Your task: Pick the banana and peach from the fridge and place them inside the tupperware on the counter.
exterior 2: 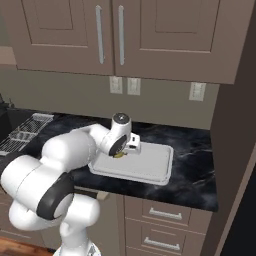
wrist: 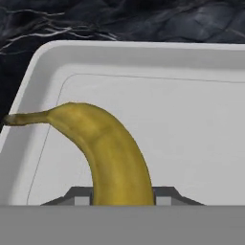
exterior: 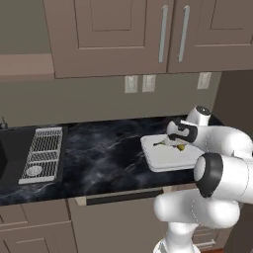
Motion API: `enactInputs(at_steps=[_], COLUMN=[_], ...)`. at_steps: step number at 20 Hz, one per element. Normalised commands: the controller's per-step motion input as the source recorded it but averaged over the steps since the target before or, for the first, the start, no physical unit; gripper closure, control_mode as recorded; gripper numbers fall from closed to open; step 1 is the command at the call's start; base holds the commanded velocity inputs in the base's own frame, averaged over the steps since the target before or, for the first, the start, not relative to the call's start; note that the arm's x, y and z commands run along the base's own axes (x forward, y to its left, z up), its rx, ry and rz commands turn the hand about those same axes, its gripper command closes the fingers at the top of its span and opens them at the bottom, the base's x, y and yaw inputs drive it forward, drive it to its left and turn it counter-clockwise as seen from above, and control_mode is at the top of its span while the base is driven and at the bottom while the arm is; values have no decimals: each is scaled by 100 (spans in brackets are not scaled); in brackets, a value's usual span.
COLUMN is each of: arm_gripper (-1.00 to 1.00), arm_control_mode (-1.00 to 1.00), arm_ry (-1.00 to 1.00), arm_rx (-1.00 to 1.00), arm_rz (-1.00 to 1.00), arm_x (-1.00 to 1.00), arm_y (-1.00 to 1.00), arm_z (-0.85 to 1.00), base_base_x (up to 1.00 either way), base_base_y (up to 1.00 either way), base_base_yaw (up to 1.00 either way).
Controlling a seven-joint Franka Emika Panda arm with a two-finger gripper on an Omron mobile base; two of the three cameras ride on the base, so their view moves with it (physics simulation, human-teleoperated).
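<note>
My gripper (wrist: 122, 197) is shut on the thick end of a curved yellow banana (wrist: 105, 148), whose dark stem points left. The banana hangs just over the white tupperware (wrist: 191, 119), near its left wall. From the base, the tupperware (exterior: 163, 160) (exterior 2: 150, 169) sits on the black veined counter (exterior: 108, 153) (exterior 2: 195, 160). The gripper (exterior: 175, 143) (exterior 2: 122, 152) is low over the tray's far-left part, and a bit of the banana (exterior: 181, 146) (exterior 2: 119, 155) shows under the hand. The peach and the fridge are out of view.
A grey wire rack (exterior: 43, 153) (exterior 2: 22, 132) lies at the counter's left by a dark sink. Brown upper cabinets (exterior: 113, 34) hang above, with outlets (exterior: 139, 83) on the wall. A tall dark panel (exterior 2: 235, 150) borders the counter on the right.
</note>
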Motion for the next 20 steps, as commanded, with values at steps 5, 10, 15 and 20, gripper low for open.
enactInputs(at_steps=[5, 10, 15, 20], arm_gripper=[100, 100, 100, -100], arm_control_mode=[-100, -100, -100, -100], arm_ry=[7, 0, 0, 0], arm_rx=[0, 0, 0, 0], arm_rz=[0, 0, 0, 0], arm_x=[27, 44, 47, 40], arm_y=[-15, -2, 0, 0], arm_z=[-40, -37, -35, -20], base_base_x=[0, 0, 0, 0], base_base_y=[0, 0, 0, 0], base_base_yaw=[0, 0, 0, 0])
